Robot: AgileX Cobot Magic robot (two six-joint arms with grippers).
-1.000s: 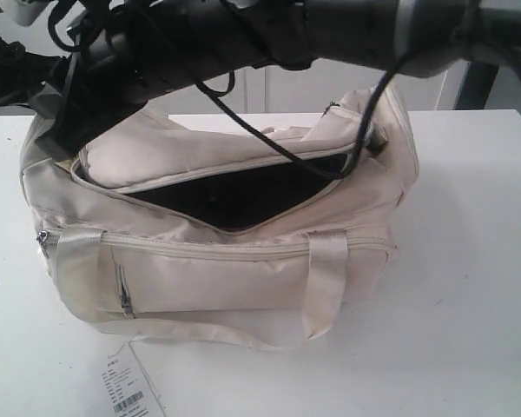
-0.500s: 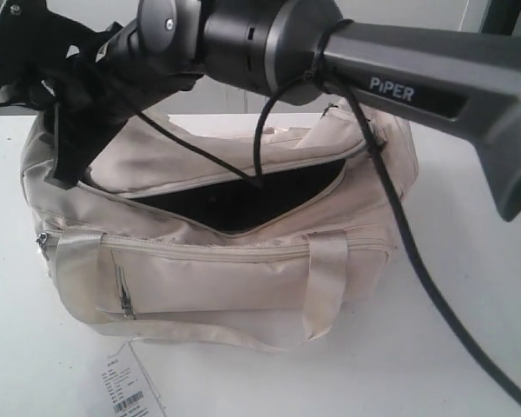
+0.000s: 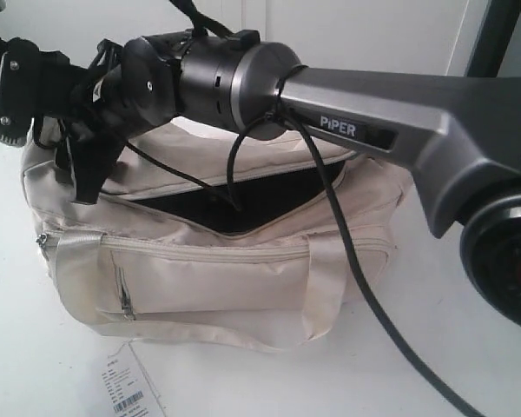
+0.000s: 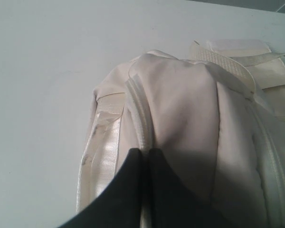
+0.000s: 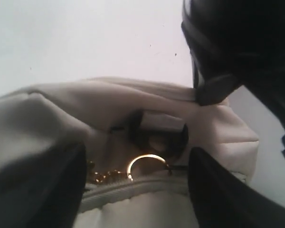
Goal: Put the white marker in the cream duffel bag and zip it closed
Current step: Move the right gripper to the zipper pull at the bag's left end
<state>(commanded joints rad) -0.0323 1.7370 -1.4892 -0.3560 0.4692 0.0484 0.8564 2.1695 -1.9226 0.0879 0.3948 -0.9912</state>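
The cream duffel bag (image 3: 234, 261) lies on the white table with its top zipper apart and black lining (image 3: 260, 204) showing. My right arm reaches across it to its left end. There the right gripper (image 5: 137, 190) is open, its fingers (image 5: 223, 190) standing either side of a gold ring (image 5: 147, 161) and a small gold chain on the zipper. My left gripper (image 4: 146, 154) is shut, pinching a fold of the bag's fabric (image 4: 180, 109) at that same end. The white marker is out of view.
A white barcode label (image 3: 130, 391) lies on the table (image 3: 469, 347) in front of the bag. The right arm's thick grey link (image 3: 373, 130) and its black cable (image 3: 356, 261) hang over the bag's top and right side.
My right arm has dropped lower toward the bag's left end, and its jaws have spread wider. The bag stays in place.
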